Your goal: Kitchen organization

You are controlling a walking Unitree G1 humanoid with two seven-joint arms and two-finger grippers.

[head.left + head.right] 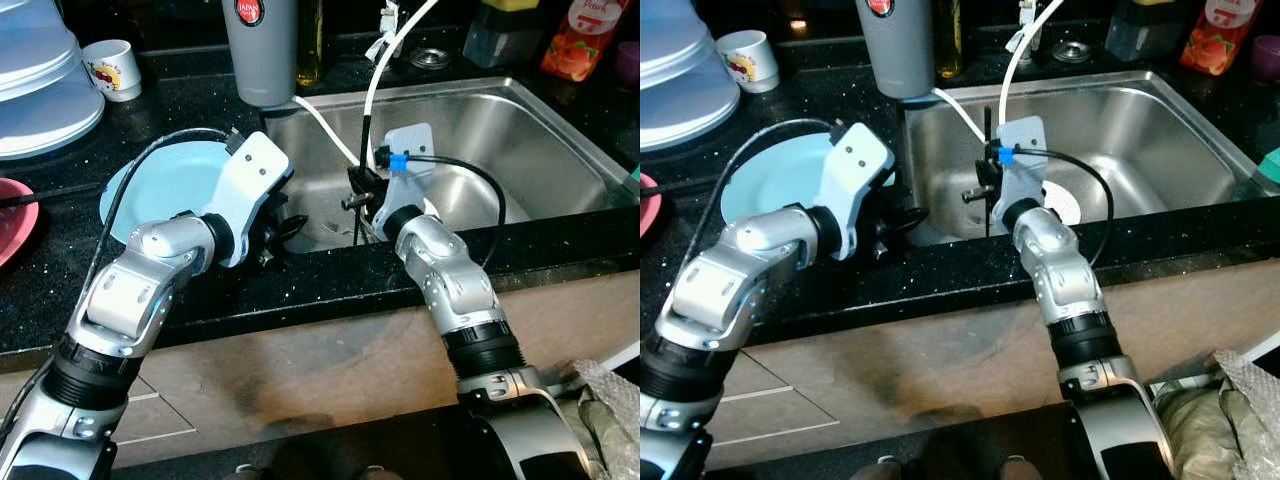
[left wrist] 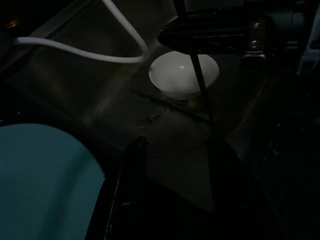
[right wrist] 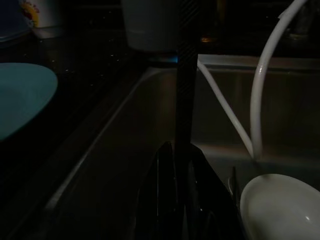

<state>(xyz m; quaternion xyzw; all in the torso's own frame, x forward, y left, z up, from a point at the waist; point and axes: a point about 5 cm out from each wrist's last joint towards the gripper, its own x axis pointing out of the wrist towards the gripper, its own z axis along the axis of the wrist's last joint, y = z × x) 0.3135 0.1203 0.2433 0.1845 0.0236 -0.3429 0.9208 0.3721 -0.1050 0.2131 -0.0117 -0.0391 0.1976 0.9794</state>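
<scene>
Chopstick (image 3: 186, 90), thin, dark and upright, clenched in right end effector (image 3: 181, 165) over stainless sink (image 1: 520, 130). Left end effector (image 2: 175, 150) released, fingers apart at sink edge beside light-blue plate (image 1: 165, 185) on black worktop (image 1: 60, 270). White bowl (image 2: 183, 74) on sink floor; grey tumbler (image 1: 260, 50) beyond.

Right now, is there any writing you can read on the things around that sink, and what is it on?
"JAPAN", roughly; blurred, on the red badge of the grey tumbler.
"Fruit", or similar, on the orange pouch; not sharp enough to be sure.
White mug: a colourful picture, with no words I can read.
</scene>
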